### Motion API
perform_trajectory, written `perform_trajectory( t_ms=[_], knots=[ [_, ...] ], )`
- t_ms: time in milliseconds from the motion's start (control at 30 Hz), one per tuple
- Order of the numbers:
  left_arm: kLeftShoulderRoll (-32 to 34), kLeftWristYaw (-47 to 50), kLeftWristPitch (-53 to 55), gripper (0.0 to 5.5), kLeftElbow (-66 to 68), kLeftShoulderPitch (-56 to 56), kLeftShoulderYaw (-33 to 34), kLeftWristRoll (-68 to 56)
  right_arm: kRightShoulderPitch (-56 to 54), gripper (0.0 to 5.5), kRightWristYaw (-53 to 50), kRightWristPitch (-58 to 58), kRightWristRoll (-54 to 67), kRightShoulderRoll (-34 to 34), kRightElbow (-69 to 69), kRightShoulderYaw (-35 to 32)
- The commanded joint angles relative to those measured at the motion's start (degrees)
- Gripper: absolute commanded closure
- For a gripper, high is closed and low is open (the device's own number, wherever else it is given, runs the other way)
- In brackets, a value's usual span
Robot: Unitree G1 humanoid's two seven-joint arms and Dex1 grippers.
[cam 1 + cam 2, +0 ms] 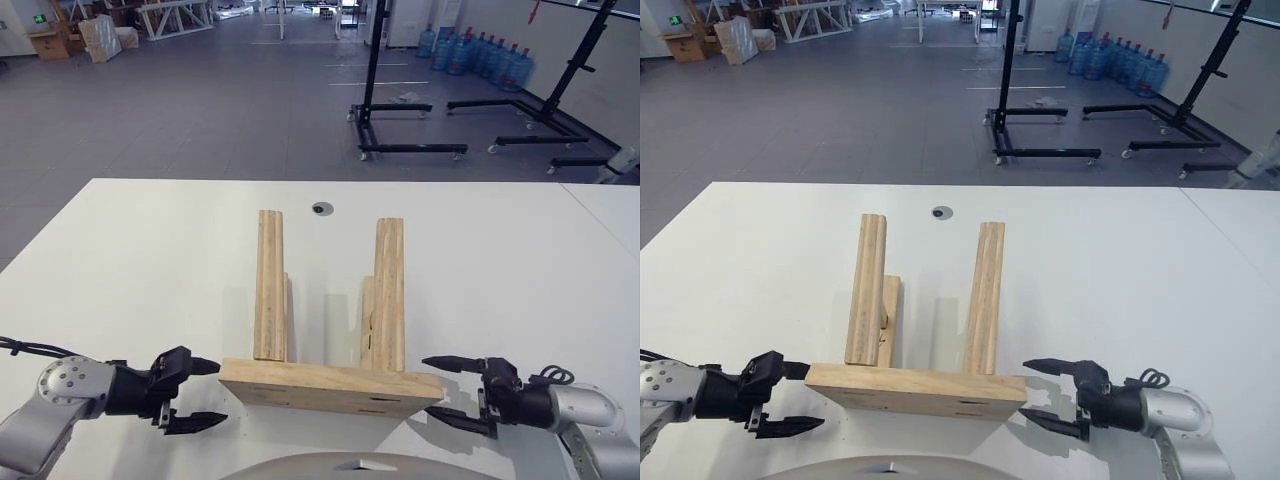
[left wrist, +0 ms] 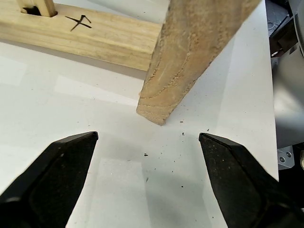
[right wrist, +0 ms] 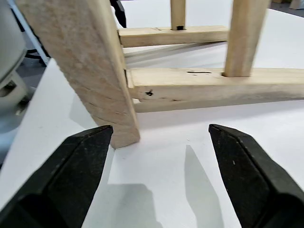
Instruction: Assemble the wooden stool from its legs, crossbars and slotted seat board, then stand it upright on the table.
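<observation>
The wooden stool lies on its side on the white table (image 1: 150, 260). Its seat board (image 1: 330, 388) stands on edge near the front, and the legs (image 1: 269, 285) (image 1: 389, 280) run away from me, joined by crossbars (image 3: 171, 35). My left gripper (image 1: 200, 393) is open just beside the seat board's left end (image 2: 187, 52), fingers apart and holding nothing. My right gripper (image 1: 445, 391) is open just beside the board's right end (image 3: 88, 61), also holding nothing. Both sets of fingers stand clear of the wood.
A small round hole (image 1: 321, 208) sits in the table behind the stool. Beyond the far edge are black wheeled stands (image 1: 405, 110) and blue water bottles (image 1: 480, 55) on the floor. A second white table (image 1: 610, 205) adjoins at the right.
</observation>
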Motion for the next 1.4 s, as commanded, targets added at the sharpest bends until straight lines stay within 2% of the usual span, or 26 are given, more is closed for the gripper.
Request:
perform_trajectory(
  t_ms=[33, 300, 533, 600, 933, 1033, 1200, 1400],
  knots=[
    [-1.57, 0.32, -0.84, 1.59, 0.23, -4.15, -4.1, 1.99, 0.52, 1.76, -0.23, 2.07, 1.3, 0.21, -1.5, 2.6],
    [-5.08, 0.98, -2.85, 1.59, 4.58, -11.35, -9.34, 4.1, -5.59, 1.76, -4.95, 1.86, 0.55, 4.9, 1.15, 5.76],
    [-10.54, 3.7, -6.71, 1.59, 13.7, -19.08, -11.32, 7.01, -6.07, 1.76, -3.96, -1.0, 2.32, 5.02, 2.94, 4.88],
    [-10.85, 3.73, -8.03, 1.82, 16.08, -20.53, -11.01, 7.47, -6.49, 1.73, -3.23, -2.22, 2.08, 4.8, 3.5, 5.19],
    [-10.65, -1.68, -10.87, 3.3, 15.26, -21.89, -12.73, 6.29, -6.21, 3.51, 0.67, -4.17, 2.93, 4.13, 3.91, 6.54],
    [-9.81, -4.59, -8.64, 3.73, 12.33, -21.92, -12.98, 3.41, -5.1, 4.02, 1.03, -4.15, 3.34, 4.16, 3.13, 6.72],
    [-8.57, -7.38, -4.81, 3.89, 10.13, -21.65, -10.88, -0.11, -5.63, 4.11, 0.79, -3.16, 4.58, 4.08, 2.51, 6.27],
    [-8.84, -8.93, 7.97, 3.91, -0.17, -22.18, -4.16, -16.91, -7.22, 4.11, 0.69, 5.98, 13.47, 2.32, -2.36, 3.25]
  ],
)
